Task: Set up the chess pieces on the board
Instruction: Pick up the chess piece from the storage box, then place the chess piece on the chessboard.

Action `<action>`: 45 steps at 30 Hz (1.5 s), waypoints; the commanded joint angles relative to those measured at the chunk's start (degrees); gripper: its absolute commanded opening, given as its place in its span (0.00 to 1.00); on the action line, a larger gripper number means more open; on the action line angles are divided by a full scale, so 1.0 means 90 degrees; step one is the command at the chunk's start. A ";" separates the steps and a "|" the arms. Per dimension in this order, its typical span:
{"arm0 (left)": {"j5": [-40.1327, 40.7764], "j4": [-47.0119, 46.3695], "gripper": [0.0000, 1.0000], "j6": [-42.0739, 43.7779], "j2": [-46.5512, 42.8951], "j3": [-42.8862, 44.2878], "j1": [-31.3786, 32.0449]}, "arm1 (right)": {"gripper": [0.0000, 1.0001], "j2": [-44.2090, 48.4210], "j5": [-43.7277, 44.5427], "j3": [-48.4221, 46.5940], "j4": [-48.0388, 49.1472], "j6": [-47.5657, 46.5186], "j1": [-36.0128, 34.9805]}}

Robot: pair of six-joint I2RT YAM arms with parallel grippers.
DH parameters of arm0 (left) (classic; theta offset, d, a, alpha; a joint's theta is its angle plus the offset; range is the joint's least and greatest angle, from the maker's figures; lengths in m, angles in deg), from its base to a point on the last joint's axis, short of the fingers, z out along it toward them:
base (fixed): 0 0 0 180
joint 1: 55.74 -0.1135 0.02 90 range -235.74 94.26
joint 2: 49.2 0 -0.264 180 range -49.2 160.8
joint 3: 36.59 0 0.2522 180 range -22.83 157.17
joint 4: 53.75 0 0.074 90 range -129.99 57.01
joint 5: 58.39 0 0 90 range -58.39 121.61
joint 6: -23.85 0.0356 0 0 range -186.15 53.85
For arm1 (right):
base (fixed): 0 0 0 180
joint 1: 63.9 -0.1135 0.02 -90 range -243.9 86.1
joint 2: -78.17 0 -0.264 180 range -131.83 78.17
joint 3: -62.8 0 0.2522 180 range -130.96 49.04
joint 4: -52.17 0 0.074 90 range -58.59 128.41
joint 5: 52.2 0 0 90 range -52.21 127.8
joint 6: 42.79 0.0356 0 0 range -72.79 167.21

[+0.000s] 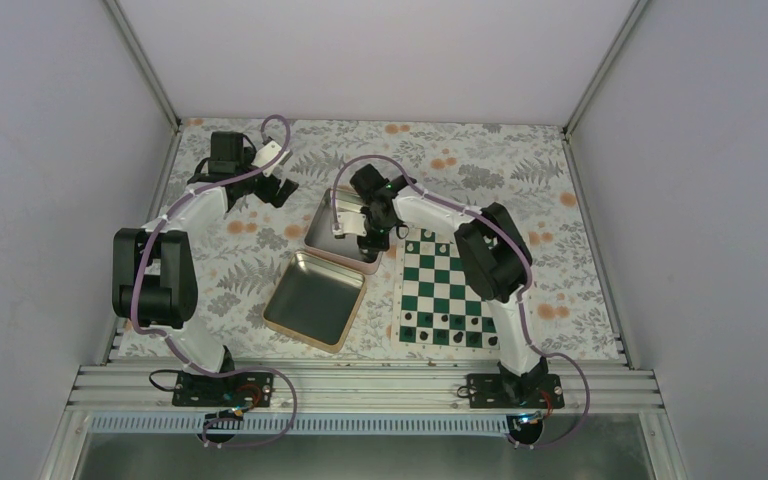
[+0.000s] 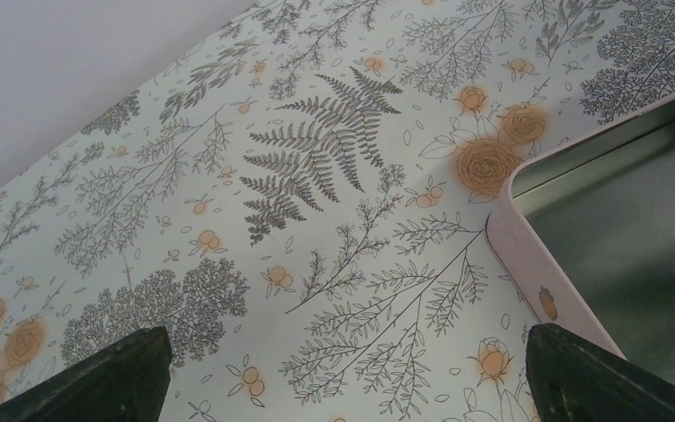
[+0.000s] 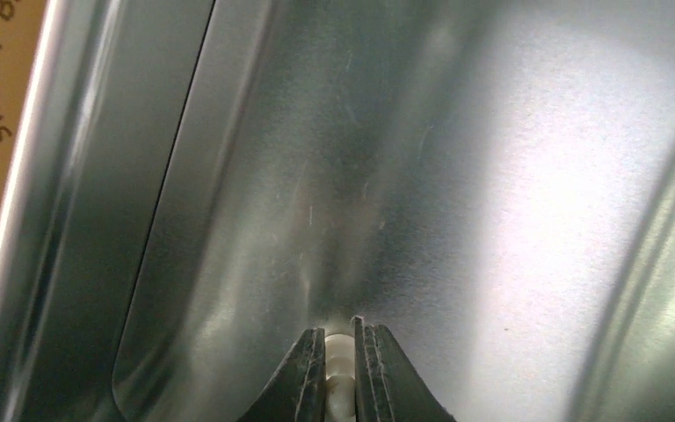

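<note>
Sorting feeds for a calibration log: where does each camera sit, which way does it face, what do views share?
Top external: fixed above and behind left arm and right arm, looking down at the table, board and open tin; both show.
Left wrist: on the left arm, facing the table and a tin corner; left tool spread wide.
Right wrist: on the right arm, facing the tin's shiny floor; right tool pinches a white chess piece.
Shared: the tin, in all three.

Left arm [image 1: 155, 275], right arm [image 1: 490, 260]: white links, chunky black joint housings. Lilac cables [image 1: 278, 117] loop along both. Black base plates [image 1: 500, 388], red wiring beside them. Right tool [image 3: 340, 374] fingers [image 3: 303, 378] dark, tapered.
</note>
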 commanded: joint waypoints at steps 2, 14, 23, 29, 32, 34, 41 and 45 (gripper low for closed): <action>-0.0153 -0.0067 1.00 0.0053 -0.0004 -0.0034 0.0002 | 0.05 0.0489 0.0060 -0.0228 0.0237 0.0066 -0.0050; -0.0130 -0.0073 1.00 0.0030 -0.0106 0.0011 0.0002 | 0.05 0.1877 0.0416 -0.0080 -0.0018 0.0344 0.0614; -0.0105 -0.0043 1.00 0.0019 -0.0122 0.0083 0.0001 | 0.07 0.3617 -0.0114 0.1691 -0.0018 0.0495 0.2372; -0.0100 0.0002 1.00 0.0024 -0.0054 0.0169 0.0016 | 0.07 0.4621 -0.0411 0.2953 -0.0037 0.0323 0.3862; -0.0102 0.0005 1.00 0.0021 -0.0022 0.0185 0.0030 | 0.07 0.4935 -0.0638 0.3445 -0.0018 0.0130 0.4616; -0.0095 0.0006 1.00 0.0013 0.0003 0.0182 0.0032 | 0.07 0.5062 -0.0796 0.3759 0.0007 0.0012 0.5086; -0.0102 0.0018 1.00 0.0009 0.0041 0.0186 0.0069 | 0.08 0.5058 -0.1125 0.4448 0.0326 -0.0363 0.6218; -0.0089 0.0011 1.00 0.0018 0.0062 0.0187 0.0088 | 0.09 0.4885 -0.1242 0.4628 0.0570 -0.0501 0.6592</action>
